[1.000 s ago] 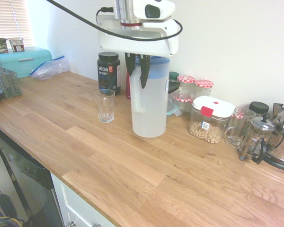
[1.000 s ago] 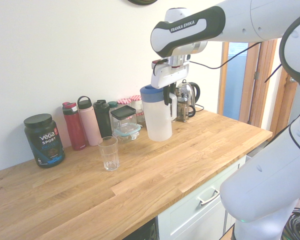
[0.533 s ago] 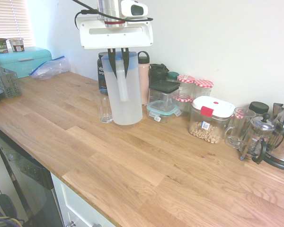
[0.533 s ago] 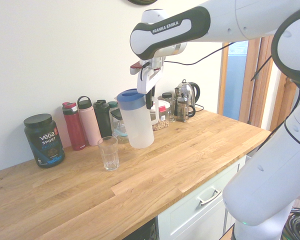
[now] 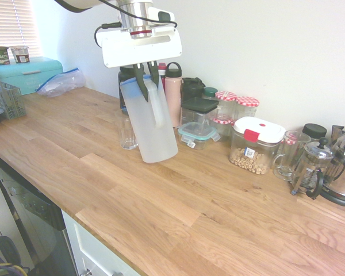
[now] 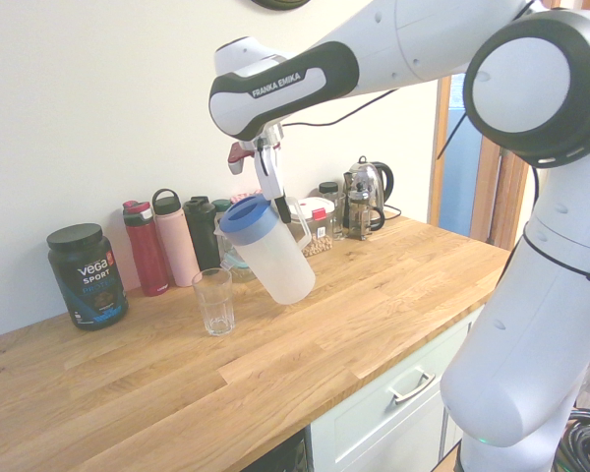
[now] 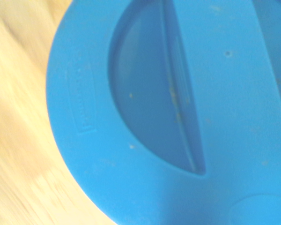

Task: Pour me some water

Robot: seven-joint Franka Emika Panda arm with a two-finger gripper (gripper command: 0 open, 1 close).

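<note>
1. We see the pitcher (image 5: 148, 123) near the glass (image 6: 214, 302), on the side toward the kettle (image 6: 377, 180), leaning clearly out of upright.
2. Its long axis slants: the blue lid (image 6: 248, 218) is the high end, leaning toward the glass and sitting higher than the glass's rim, while the base (image 6: 293, 287) is the low end, farther from the glass. We cannot tell whether the base touches the counter (image 6: 374, 305).
3. The white handle (image 6: 300, 224) faces away from the glass, on the upper side of the slanting body.
4. The gripper (image 5: 149, 89) is closed on that handle, its two dark fingers pinching it from either side close under the lid; we see the jaws drawn together no wider than the grip itself.
5. The arm (image 6: 398, 54) reaches over the counter from the side away from the glass, its forearm sloping down toward the wrist. The hand (image 5: 141, 46) hangs above the pitcher, fingers pointing down at a slight slant.
6. Up close, our wrist view is mostly filled by the lid. We cannot tell the liquid level through the frosted wall.
</note>
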